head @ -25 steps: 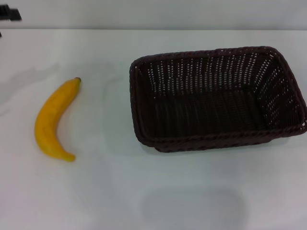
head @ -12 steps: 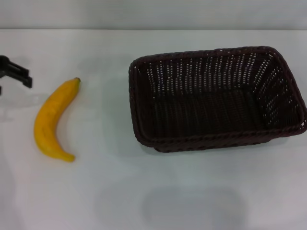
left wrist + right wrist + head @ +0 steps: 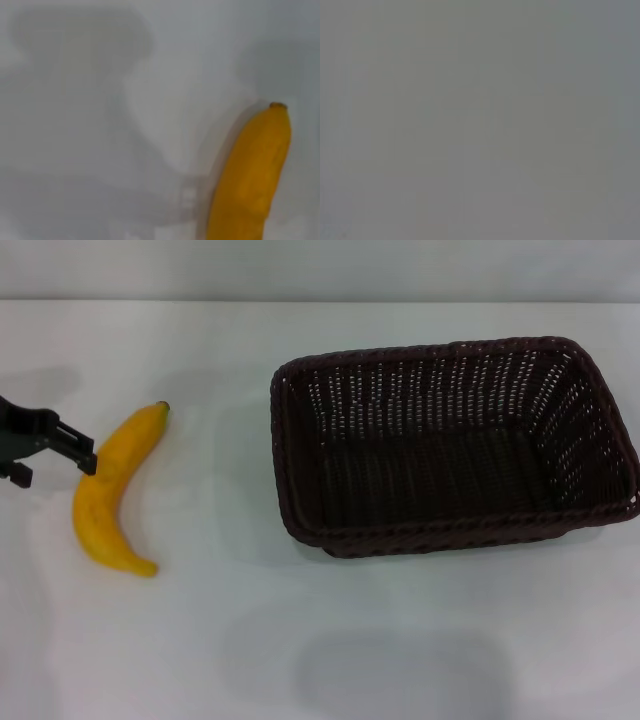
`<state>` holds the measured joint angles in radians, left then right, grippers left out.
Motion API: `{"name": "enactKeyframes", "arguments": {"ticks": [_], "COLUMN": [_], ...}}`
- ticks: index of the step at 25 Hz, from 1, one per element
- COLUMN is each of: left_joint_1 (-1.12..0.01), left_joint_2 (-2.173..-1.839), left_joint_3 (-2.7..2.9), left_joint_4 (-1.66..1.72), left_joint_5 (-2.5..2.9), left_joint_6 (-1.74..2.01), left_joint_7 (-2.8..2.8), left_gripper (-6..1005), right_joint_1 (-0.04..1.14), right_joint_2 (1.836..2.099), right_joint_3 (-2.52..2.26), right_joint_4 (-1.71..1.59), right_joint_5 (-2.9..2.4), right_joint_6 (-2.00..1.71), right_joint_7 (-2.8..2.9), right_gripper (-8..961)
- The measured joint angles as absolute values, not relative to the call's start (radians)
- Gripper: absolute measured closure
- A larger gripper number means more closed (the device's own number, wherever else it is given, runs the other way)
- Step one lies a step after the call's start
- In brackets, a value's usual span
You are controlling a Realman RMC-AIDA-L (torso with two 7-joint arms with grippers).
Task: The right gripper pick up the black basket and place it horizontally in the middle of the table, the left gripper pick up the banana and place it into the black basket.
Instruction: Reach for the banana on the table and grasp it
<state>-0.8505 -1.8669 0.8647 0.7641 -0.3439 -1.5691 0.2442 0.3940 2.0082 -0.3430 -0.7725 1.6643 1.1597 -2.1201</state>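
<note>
The black basket (image 3: 450, 445) stands upright on the white table (image 3: 200, 640), right of centre, its long side running across my view and its inside empty. The yellow banana (image 3: 112, 485) lies on the table at the left, its dark stem tip pointing away from me. It also shows in the left wrist view (image 3: 252, 175). My left gripper (image 3: 53, 469) comes in from the left edge, open, with one fingertip (image 3: 87, 462) at the banana's left side. The right gripper is out of view, and the right wrist view shows only plain grey.
The table's far edge (image 3: 320, 302) meets a pale wall at the top of the head view. A faint shadow (image 3: 400, 675) lies on the table in front of the basket.
My left gripper has come in from the far left corner, moving nearer and to the right until it reaches the banana's side. The banana and basket have not moved.
</note>
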Motion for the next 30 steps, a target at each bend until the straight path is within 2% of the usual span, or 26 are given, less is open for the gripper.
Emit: {"name": "enactKeyframes", "arguments": {"ticks": [15,26,30], "left_joint_1": [-0.906,-0.919,-0.92], "left_joint_2": [-1.92,-1.925,-1.93], "left_joint_3": [0.881,0.881,0.889], "left_joint_4": [0.619,0.589,0.59], "left_joint_5": [-0.289,-0.277,-0.262], "left_joint_6": [-1.434,-1.43,-1.436], "left_joint_7": [0.251,0.258,0.263], "left_gripper": [179,189,343], "right_joint_1": [0.437,0.44,0.441], "right_joint_2": [2.006,2.009,2.009], "right_joint_3": [-0.348,-0.351,-0.353], "right_joint_4": [-0.738,-0.734,-0.724], "right_joint_5": [1.658,1.658,1.663], "right_joint_6": [1.123,1.089,1.089], "right_joint_7": [-2.127,-2.12,-2.12], "right_gripper": [275,280,282]}}
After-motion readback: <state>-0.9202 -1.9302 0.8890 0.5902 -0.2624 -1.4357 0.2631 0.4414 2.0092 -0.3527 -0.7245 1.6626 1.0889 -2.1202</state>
